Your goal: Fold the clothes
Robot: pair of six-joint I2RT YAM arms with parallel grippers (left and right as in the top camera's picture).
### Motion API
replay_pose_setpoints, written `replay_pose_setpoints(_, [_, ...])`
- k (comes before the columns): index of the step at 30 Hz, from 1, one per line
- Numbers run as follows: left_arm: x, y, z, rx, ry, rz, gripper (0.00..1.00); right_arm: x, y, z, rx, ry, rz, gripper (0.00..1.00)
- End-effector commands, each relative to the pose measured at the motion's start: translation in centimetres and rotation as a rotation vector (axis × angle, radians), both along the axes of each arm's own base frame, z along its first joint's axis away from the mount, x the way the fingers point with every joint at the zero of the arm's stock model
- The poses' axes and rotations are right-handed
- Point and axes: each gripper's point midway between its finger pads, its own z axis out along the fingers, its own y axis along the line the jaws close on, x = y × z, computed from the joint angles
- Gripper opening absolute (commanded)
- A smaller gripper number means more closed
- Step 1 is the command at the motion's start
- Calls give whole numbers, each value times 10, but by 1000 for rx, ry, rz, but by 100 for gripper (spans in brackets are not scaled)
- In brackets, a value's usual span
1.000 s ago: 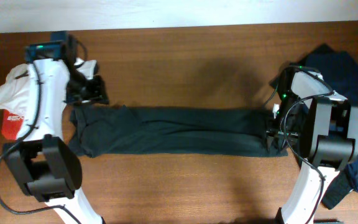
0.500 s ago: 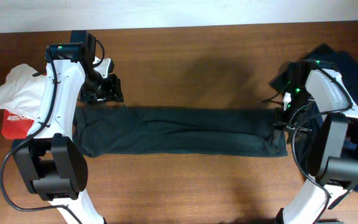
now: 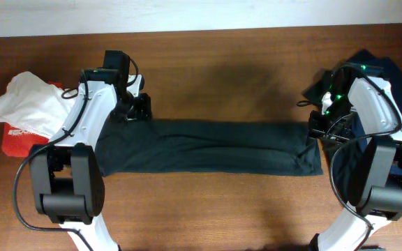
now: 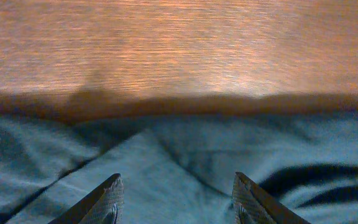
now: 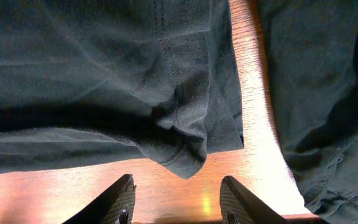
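Overhead: dark garment (image 3: pixel 201 148) lies as a long strip across the middle of the bench (image 3: pixel 222 63). It is narrowed lengthwise, ends not yet brought together.

Left pincer (image 4: pixel 176 186) hovers over the strip's far edge at the left end, jaws moderately apart, nothing between them. Right pincer (image 5: pixel 178 186) sits at the right end, just off the hem corner, also apart and empty.

Risks as I read them:
- Strip looks several plies thick. A shallow pinch probably takes only the top ply, and the fold peels open on lift.
- Right hem corner is curled and bunched. Pinching the curl would skew the edge.
- Navy pile (image 3: pixel 396 84) is near the right end, with a thin strip of bench between. A loose reach could snag it.
- White cloth (image 3: pixel 23 101) and red cloth (image 3: pixel 16 139) sit near the left end, so same snag risk there.
- Uneven lift between the arms would twist the strip.

Look: soft matte cloth, dark teal-black, creases running lengthwise. Left end is wider and more wrinkled. Stitched hem shows in the right wrist view. Likely limp, so it should sag mid-span.
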Motion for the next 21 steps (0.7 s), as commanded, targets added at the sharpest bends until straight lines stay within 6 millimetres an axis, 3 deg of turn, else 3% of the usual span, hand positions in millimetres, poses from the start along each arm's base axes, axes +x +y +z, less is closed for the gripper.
replay_pose_setpoints(1, [-1,17,-9,77,4,89,56,5,-1,9,-3,-37,-2,49])
replay_pose_setpoints(11, [4,16,-26,78,-35,106,52,5,-1,9,-2,-35,-2,48])
replay_pose_setpoints(13, [6,16,-26,76,-45,106,45,5,-1,9,-2,-35,-3,49])
replay_pose_setpoints(15, [6,16,-26,76,-43,106,28,5,-1,9,-2,-35,-3,48])
replay_pose_setpoints(18, [3,16,-27,77,-35,105,21,4,-1,9,-2,-30,-3,48])
replay_pose_setpoints(21, [2,15,-27,69,-27,103,1,3,-1,9,-4,-28,-2,48])
